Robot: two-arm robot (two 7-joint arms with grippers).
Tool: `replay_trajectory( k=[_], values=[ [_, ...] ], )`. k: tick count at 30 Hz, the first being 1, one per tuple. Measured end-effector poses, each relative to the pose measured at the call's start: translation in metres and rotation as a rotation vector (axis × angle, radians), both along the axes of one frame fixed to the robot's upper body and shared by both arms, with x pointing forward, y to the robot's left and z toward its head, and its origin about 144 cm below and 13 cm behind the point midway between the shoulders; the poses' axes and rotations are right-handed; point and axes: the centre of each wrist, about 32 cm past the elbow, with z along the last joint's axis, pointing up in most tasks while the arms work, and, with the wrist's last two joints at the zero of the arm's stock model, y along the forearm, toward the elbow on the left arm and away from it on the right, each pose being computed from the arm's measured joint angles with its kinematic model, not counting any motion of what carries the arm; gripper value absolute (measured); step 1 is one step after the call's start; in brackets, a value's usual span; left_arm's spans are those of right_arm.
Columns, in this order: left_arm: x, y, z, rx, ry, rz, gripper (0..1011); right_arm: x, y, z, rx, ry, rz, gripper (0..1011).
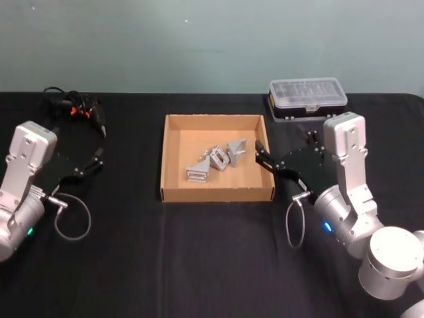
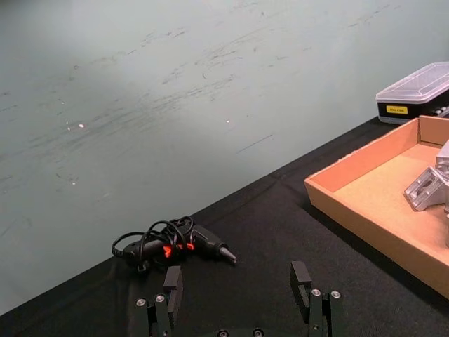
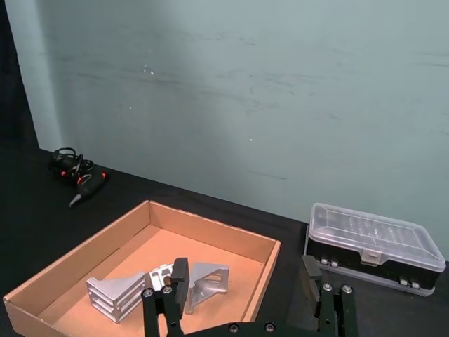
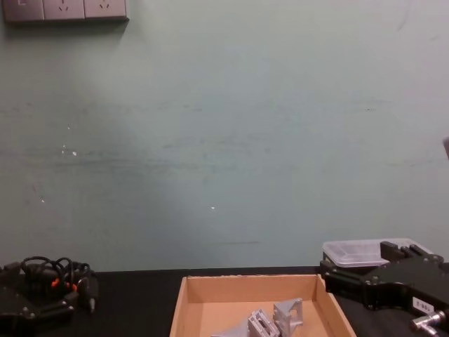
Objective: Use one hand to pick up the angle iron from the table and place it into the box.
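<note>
right pincer (image 1: 260, 153) agape beside box (image 1: 173, 192)

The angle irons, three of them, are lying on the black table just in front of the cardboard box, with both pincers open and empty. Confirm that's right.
Not quite. The three angle irons lie inside the cardboard box, not on the black table in front of it; the head view shows this. The rest holds: the left pincer and right pincer are open and empty.

Soft, even light from overhead; the pale green wall (image 4: 224, 140) is bright and shows faint scuffs. The table (image 1: 199, 265) is matte black and swallows shadows. The box (image 1: 173, 156) is shaded along its 9 o'clock wall. No glare; all views sharp, little edge bending.
</note>
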Motion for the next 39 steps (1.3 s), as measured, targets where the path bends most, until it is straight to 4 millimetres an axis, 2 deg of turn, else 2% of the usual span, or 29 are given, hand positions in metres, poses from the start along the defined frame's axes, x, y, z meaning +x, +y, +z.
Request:
replay_trajectory(
  k=[39],
  values=[
    [0.0000,0.0000,0.0000,0.000,0.000,0.000,1011,0.0006,0.0002,0.0024,-0.001,-0.005,0.012,1004]
  ],
)
